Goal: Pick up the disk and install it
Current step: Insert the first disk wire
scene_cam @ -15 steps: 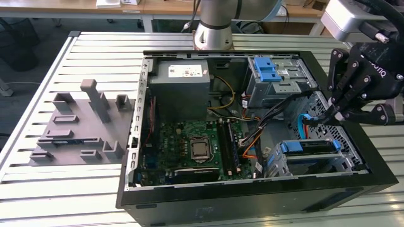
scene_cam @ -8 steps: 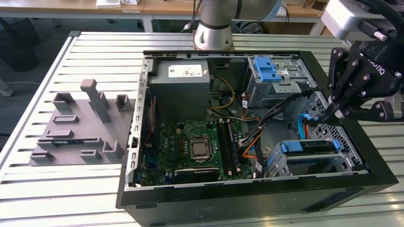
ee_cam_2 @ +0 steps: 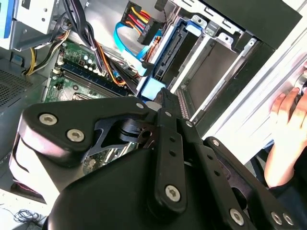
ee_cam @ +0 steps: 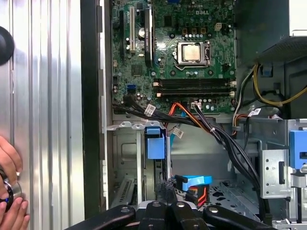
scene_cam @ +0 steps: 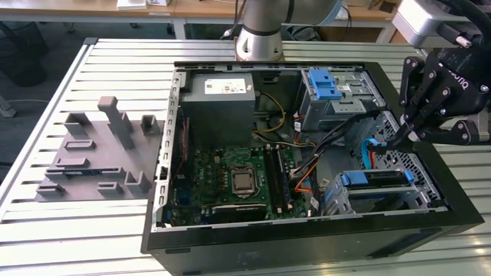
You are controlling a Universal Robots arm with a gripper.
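Observation:
The disk [scene_cam: 373, 179], a dark flat slab with blue side rails, sits in the metal drive cage [scene_cam: 426, 195] at the exterior view's lower right of the open computer case. In the first wrist view the disk [ee_cam: 154, 143] stands edge-on in its slot, its blue rail facing me. My gripper [scene_cam: 404, 138] hangs just above and behind that cage, its black fingers drawn together and nothing between them. In the first wrist view the gripper [ee_cam: 165, 189] points at the cage floor beside the disk. A blue data cable [ee_cam: 194, 181] curls close to the fingertips.
The case holds a motherboard [scene_cam: 234, 178], a grey power supply [scene_cam: 218, 95], a blue latch [scene_cam: 325, 84] on the upper bay and loose cable bundles [ee_cam: 216, 132]. A grey fixture [scene_cam: 92, 155] lies on the slatted table. A person's hand [ee_cam: 9, 167] rests outside the case wall.

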